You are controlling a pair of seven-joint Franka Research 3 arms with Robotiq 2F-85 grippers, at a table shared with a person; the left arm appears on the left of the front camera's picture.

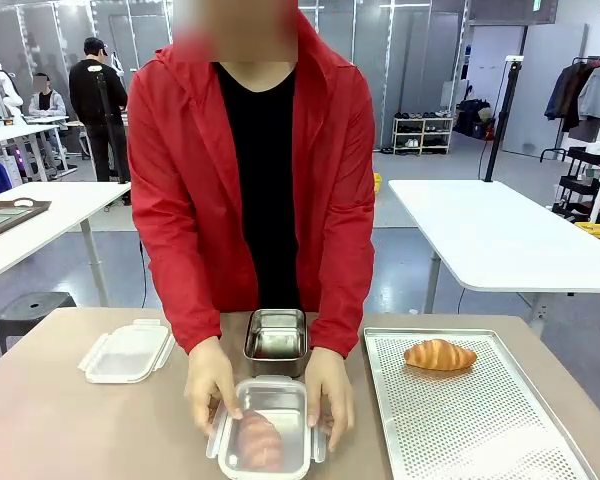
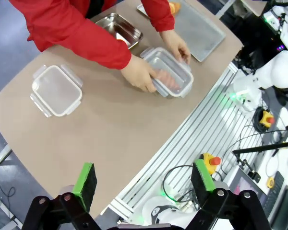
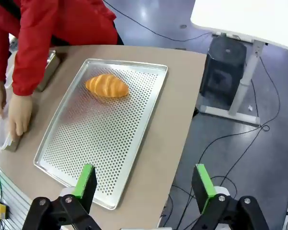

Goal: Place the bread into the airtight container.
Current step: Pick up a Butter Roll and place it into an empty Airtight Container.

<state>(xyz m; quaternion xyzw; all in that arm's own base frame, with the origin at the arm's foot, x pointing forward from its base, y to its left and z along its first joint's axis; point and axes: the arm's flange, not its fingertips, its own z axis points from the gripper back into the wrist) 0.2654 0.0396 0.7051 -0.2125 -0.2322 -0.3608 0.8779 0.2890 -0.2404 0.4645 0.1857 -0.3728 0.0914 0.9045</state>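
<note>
A lidded airtight container (image 1: 265,425) sits at the table's near edge with a brown bread (image 1: 258,440) showing through its clear top. The person's hands (image 1: 210,382) rest on both sides of it. A second bread, a golden croissant (image 1: 440,354), lies on the perforated tray (image 1: 460,425). In the left wrist view my left gripper (image 2: 146,184) hangs open high above the table, well away from the container (image 2: 170,72). In the right wrist view my right gripper (image 3: 144,184) is open above the tray's (image 3: 101,143) near corner, apart from the croissant (image 3: 107,85).
An open steel container (image 1: 277,338) stands just behind the lidded one. A clear plastic lid with clips (image 1: 127,351) lies at the left. The person in a red jacket stands at the far edge. Bare tabletop lies between the lid and the containers.
</note>
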